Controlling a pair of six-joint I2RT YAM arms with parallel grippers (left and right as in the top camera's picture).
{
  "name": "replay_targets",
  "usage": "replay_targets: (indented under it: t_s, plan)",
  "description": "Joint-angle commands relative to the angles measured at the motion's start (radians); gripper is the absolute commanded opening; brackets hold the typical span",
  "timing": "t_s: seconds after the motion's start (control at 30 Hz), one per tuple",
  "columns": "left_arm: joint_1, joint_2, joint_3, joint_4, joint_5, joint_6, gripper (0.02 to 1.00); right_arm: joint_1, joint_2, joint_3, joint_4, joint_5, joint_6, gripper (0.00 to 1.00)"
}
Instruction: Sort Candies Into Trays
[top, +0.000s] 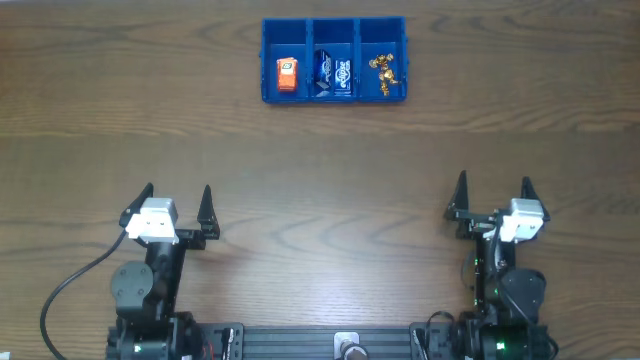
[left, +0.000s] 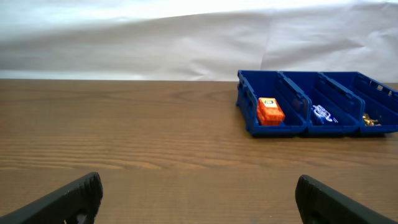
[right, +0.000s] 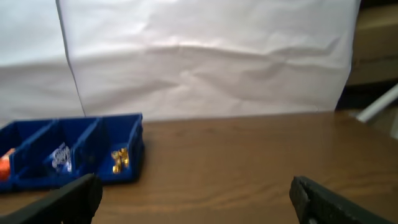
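Found left tool (top: 177, 190) and right tool (top: 494, 180) gaping wide and empty, tray (top: 335, 98) well ahead midway between them, long axis crosswise, neither arm nearer, orange candy (top: 287, 74), blue candy (top: 336, 72), gold candy (top: 384, 70) in separate compartments.

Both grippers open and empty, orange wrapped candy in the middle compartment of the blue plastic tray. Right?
Not quite. The top view shows the orange wrapped candy in the left compartment of the blue plastic tray; the middle one holds blue-wrapped candies. The left gripper and right gripper are open and empty, as you said.
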Motion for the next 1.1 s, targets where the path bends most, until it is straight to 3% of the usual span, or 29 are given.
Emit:
replay_targets:
  t_s: [0.03, 1.1]
  plan:
    - [-0.003, -0.006, -0.019, -0.034, 0.018, 0.015, 0.996, 0.007, -0.008, -0.003, -0.091, -0.009, -0.005, 0.998]
    - [-0.004, -0.006, -0.019, -0.034, 0.018, 0.015, 0.996, 0.007, -0.008, -0.002, -0.118, -0.009, -0.005, 0.998]
